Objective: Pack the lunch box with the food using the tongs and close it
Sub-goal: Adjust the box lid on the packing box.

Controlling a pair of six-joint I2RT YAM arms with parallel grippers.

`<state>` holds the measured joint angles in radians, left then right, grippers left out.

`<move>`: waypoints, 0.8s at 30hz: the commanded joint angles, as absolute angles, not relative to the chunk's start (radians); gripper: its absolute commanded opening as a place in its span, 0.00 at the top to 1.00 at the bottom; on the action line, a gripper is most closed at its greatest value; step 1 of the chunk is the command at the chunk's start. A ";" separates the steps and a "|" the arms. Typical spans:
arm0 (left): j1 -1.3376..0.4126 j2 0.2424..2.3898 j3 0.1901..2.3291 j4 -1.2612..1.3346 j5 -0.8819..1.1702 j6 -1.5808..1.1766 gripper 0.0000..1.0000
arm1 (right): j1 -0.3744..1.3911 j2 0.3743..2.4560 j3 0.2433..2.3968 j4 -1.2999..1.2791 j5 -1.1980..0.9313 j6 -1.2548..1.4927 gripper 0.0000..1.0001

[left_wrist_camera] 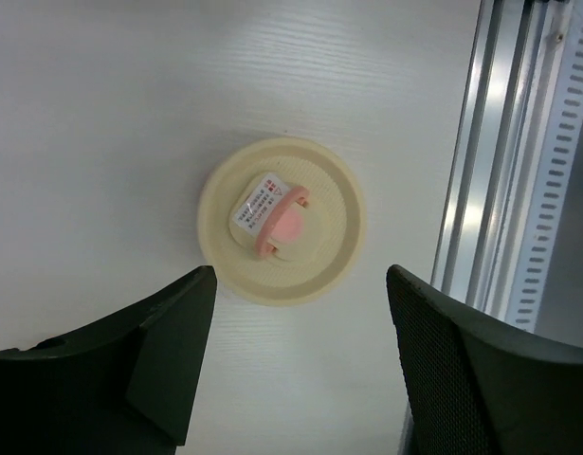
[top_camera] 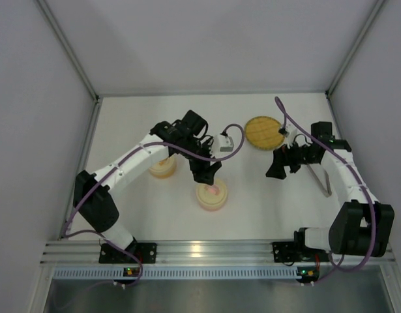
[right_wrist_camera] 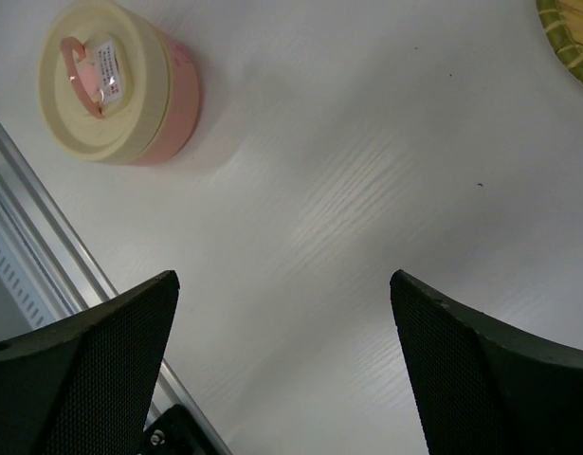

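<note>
The lunch box (top_camera: pixel 212 196) is a round pink tub with a cream lid on it and a pink handle on top. It also shows in the left wrist view as the lunch box (left_wrist_camera: pixel 282 220) and in the right wrist view as the lunch box (right_wrist_camera: pixel 120 81). My left gripper (top_camera: pixel 205 173) hangs just behind and above it, open and empty (left_wrist_camera: pixel 300 277). My right gripper (top_camera: pixel 277 168) is open and empty over bare table (right_wrist_camera: pixel 283 280). The silver tongs (top_camera: pixel 321 180) lie on the table beside the right arm, partly hidden by it. No food shows.
A round woven plate (top_camera: pixel 263 132) lies at the back right, its rim (right_wrist_camera: pixel 568 33) in the right wrist view's corner. A second cream and orange tub (top_camera: pixel 162 168) sits partly under the left arm. A metal rail (left_wrist_camera: pixel 500 190) runs along the near table edge.
</note>
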<state>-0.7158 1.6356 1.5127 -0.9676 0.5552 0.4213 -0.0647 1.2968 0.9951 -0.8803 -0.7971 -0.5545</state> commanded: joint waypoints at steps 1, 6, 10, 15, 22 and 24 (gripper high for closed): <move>-0.718 1.641 1.493 -0.926 0.663 0.757 0.22 | -0.109 1.302 1.020 -0.908 -0.853 -0.588 0.08; -0.719 1.689 1.502 -0.969 0.678 0.960 0.24 | -0.173 1.312 1.041 -0.931 -0.871 -0.603 0.08; -0.719 1.727 1.496 -0.963 0.666 1.104 0.27 | -0.221 1.318 1.054 -0.965 -0.884 -0.623 0.08; -0.729 1.770 1.506 -1.051 0.661 1.256 0.30 | -0.247 1.305 1.043 -0.991 -0.881 -0.644 0.07; -0.759 1.781 1.453 -1.124 0.637 1.377 0.38 | -0.265 1.312 1.045 -1.006 -0.877 -0.658 0.07; -0.762 1.773 1.425 -1.097 0.621 1.385 0.38 | -0.264 1.318 1.046 -1.008 -0.880 -0.658 0.07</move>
